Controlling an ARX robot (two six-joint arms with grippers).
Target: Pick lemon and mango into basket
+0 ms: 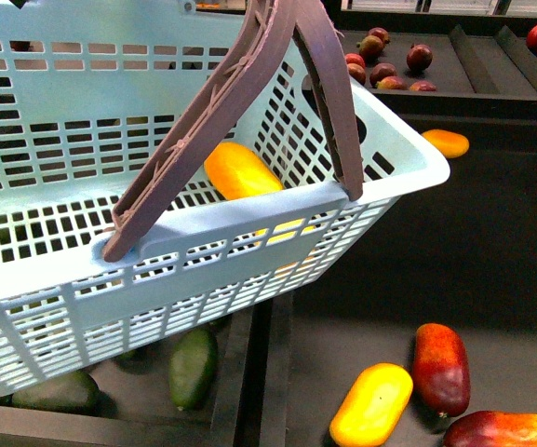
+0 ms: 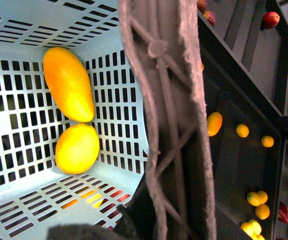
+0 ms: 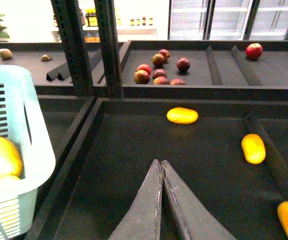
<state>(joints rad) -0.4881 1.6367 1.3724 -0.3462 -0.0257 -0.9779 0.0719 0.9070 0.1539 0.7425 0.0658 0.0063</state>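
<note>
Basket (image 1: 249, 223) is lifted and tilted, filling most of my front view, its two brown handles (image 1: 249, 84) folded together above the near rim. Left wrist view looks along those handles (image 2: 168, 125) straight into the basket (image 2: 14, 125). I take it the left arm is carrying it by them, though the left jaws themselves are out of sight and I cannot tell their state.

Inside, against the lattice wall: the mango (image 2: 68, 82), elongated and orange-yellow, and the lemon (image 2: 77, 148), plumper and shorter, just beside the mango's narrow end and apparently touching it. Their long axes lie at a clear angle to each other. From the front only the mango (image 1: 242, 172) shows past the handle; the lemon shows in part as yellow through the slots of the near wall.

Right gripper (image 3: 161, 167): jaws pressed together, nothing between them, hovering over the dark empty floor of a display tray (image 3: 134, 150). Basket corner (image 3: 29, 130) sits off to one side of it, a yellow fruit (image 3: 1, 156) visible within.

Judgement: both task fruits look to be in already, so no further pick is needed. The relation that matters now is the tilt. The fruits lie on the low side, held by the wall. The left arm has the load; the right is free and well apart from it.

Loose yellow and red mangoes (image 1: 440, 368) lie in the tray below.
</note>
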